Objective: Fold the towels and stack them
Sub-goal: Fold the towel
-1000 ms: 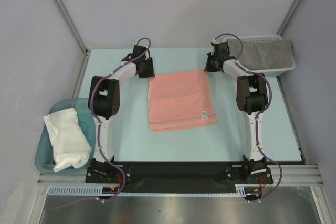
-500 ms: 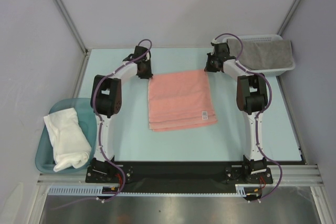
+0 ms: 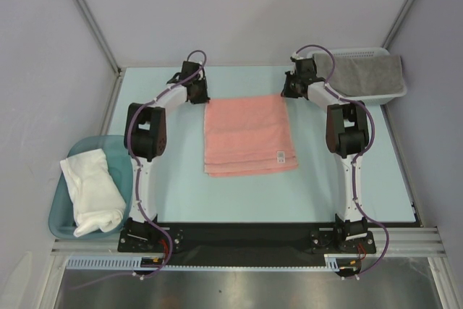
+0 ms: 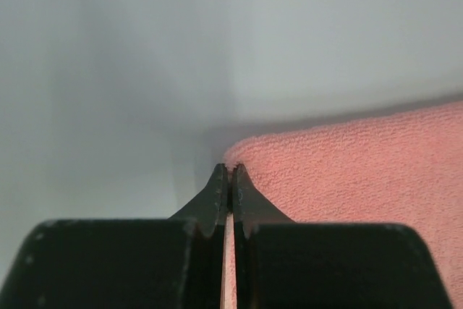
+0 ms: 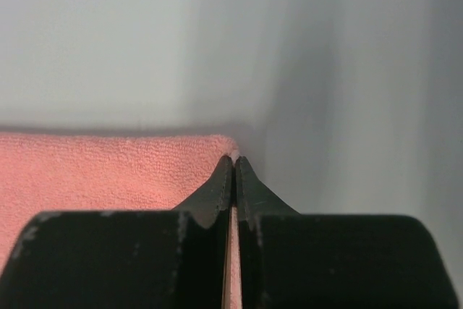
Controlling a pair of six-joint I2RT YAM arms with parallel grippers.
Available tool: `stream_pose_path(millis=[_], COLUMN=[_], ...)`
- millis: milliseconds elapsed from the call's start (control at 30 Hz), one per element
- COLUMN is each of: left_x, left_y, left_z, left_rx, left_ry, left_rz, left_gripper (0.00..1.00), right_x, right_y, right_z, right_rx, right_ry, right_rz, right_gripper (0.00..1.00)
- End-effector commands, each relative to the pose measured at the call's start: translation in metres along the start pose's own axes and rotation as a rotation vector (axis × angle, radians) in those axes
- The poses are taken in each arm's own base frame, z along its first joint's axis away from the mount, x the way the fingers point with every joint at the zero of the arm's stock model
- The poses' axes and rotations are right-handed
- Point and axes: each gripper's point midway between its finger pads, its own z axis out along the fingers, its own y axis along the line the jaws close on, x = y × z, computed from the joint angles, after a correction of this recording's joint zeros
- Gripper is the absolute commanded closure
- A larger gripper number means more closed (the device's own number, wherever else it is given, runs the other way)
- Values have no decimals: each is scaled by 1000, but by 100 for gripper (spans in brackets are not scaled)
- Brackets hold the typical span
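Flat on the pale blue table (image 3: 181,186), midway between the two arms: the salmon-pink towel (image 3: 246,132), folded into a neat near-square. Terry surface with faint crosswise ribbing. Layered edges stepped along the near side, several plies showing one under another. Small white label (image 3: 282,155) close to the near right corner. Far edge straight, roughly parallel to the back of the table.

Left claw (image 3: 200,93) down at the far left corner of that towel, pressed together. Black fingertips (image 4: 219,184) meeting at the very tip of the corner in the left wrist view, with a thin sliver of pink cloth caught between them lower down. Pinching the towel, then, not merely resting beside it. Right claw (image 3: 289,90) mirrored at the far right corner, likewise pressed together on the cloth — fingertips (image 5: 224,177) closed over the rounded pink corner, a strip of pink in the seam between them.

Elsewhere: a white towel (image 3: 90,192), loosely folded, lying in the teal tub (image 3: 59,216) off the table's left edge, one end reaching the near rim. A grey towel (image 3: 367,74) spread in the white mesh basket (image 3: 396,94) at the far right corner of the table — well apart from the pink one.
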Motion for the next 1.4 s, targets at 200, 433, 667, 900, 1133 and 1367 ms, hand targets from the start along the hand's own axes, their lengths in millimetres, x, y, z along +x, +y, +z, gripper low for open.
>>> stream_pose_path(millis=[200,433,667,900,1133,1367], left_x=[-85,-103,-88,-49,-11,25], left_y=[-8,-22,-27,-30,-37,-33], left_z=[-37,-83,-118,-138,-157,-173], left_rx=[109,170,210,222,238,210], left_ry=[-253,-378,-429,-416,-427,-431], left_rz=[-35,-52,-83,-104,-120,-140], left_gripper=[100,100,100,100,100,100], right_x=[-78,-98,-92,-67,-29,3], right_y=[21,31,36,34,33,37], right_z=[-40,-78,-117,-147,-169,-190], right_rx=[-86,-101,-111,-106,-118,-112], right_ry=[-238,-331,-377,-380,-364,-347], right_rz=[-8,-13,0,30,75,94], right_gripper=[100,100,100,100,100,100])
